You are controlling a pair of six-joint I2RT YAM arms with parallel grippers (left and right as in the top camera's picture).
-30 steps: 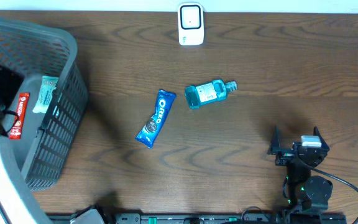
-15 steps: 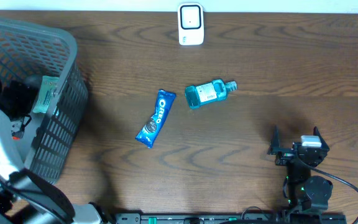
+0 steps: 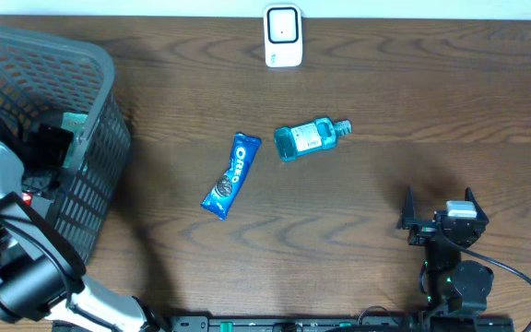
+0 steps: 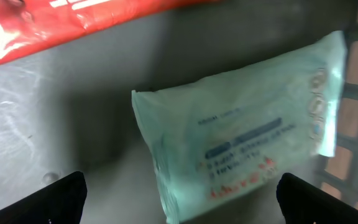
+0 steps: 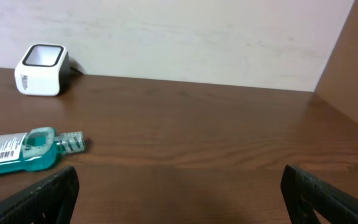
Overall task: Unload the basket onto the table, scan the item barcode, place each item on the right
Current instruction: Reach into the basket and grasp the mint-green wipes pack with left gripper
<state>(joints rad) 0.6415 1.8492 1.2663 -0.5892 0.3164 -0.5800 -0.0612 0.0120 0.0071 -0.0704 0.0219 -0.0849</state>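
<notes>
Pale green packet (image 4: pixel 247 137): lies flat on the grey floor of the basket (image 3: pixel 95 69), in the corner by the mesh wall, far left of the table (image 3: pixel 431 92). Printed face up, text too blurred to read. Sits directly under the left gripper (image 4: pixel 179 200), in the space between its two dark fingers (image 4: pixel 61 194), which stand spread wide to either side. No contact between fingers and packet visible; nothing pinched.

Sharing the basket: a red packet (image 4: pixel 73 18), lying just beside the green one along the upper edge of the wrist view, apart from it by a strip of bare floor. From overhead, mostly hidden beneath the left arm, which reaches in over the basket rim.

Out on the wooden table, well apart from the basket: a blue Oreo pack (image 3: pixel 230 175) near the middle, lying at a slant. Just beside it to the right, a blue mouthwash bottle (image 3: pixel 310 138) on its side, cap pointing right, barcode label facing up. Beyond both, at the far edge by the wall, a small white scanner (image 3: pixel 283 37), standing alone.

Right gripper (image 3: pixel 439 201): raised at the near right of the table, jaws spread wide, empty, well apart from every item.
</notes>
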